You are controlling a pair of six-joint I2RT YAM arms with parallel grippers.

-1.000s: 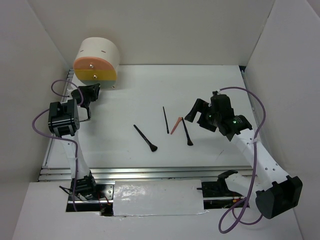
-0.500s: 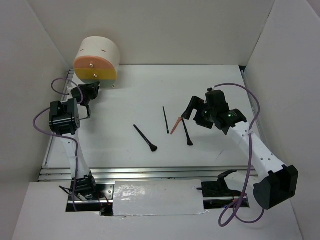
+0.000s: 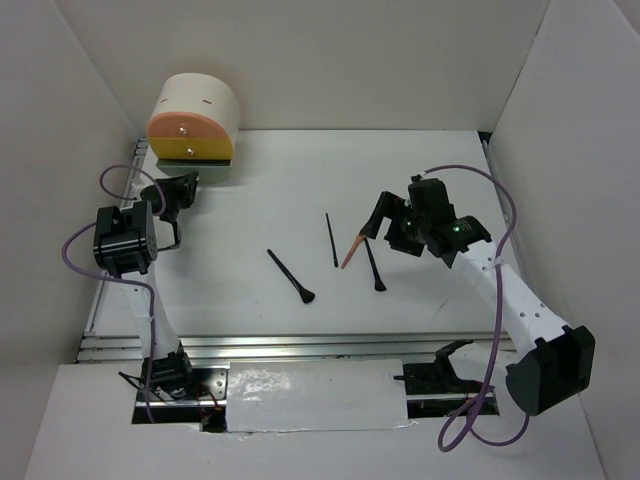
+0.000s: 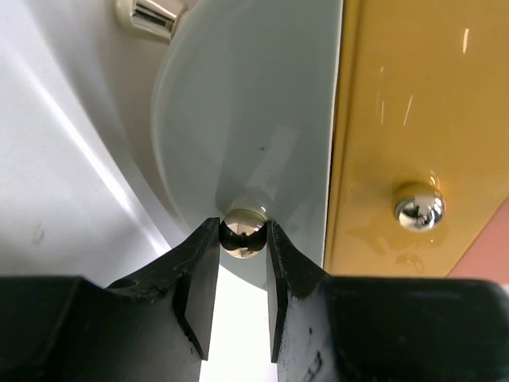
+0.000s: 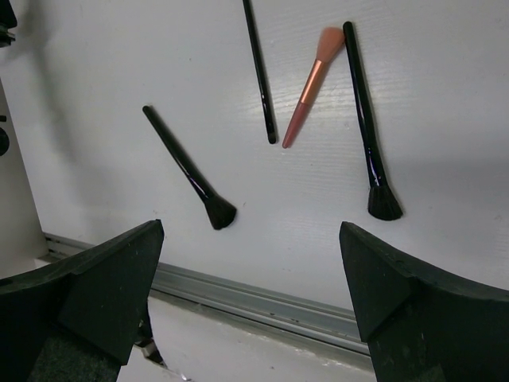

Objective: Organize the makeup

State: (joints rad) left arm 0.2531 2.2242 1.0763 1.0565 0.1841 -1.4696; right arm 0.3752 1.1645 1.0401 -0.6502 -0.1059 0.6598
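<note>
Four makeup tools lie loose on the white counter (image 3: 440, 170), all near its middle. A black brush with a flared head (image 3: 290, 276) sits furthest left, lying diagonally. To its right is a thin black stick (image 3: 331, 240), then a coral brush (image 3: 352, 251) with a soft peach tip, then a second black flared brush (image 3: 374, 265). In the right wrist view the coral brush (image 5: 308, 83) tilts so that its tip nearly meets the top of the second black flared brush (image 5: 366, 119). The thin black stick (image 5: 258, 68) and the black brush with a flared head (image 5: 189, 169) lie apart from them.

The round drawer box (image 3: 193, 120) stands at the far left corner, cream on top with orange and yellow fronts. What is inside it cannot be seen.

The left arm reaches up toward that box, and the left claw (image 4: 243, 239) is clamped on a metal knob (image 4: 243, 229) on a pale curved panel. A yellow front with its own second knob (image 4: 419, 205) is just beside it.

The right arm bends in from the right, its right claw (image 5: 250, 263) held wide apart above the brushes, touching none.
</note>
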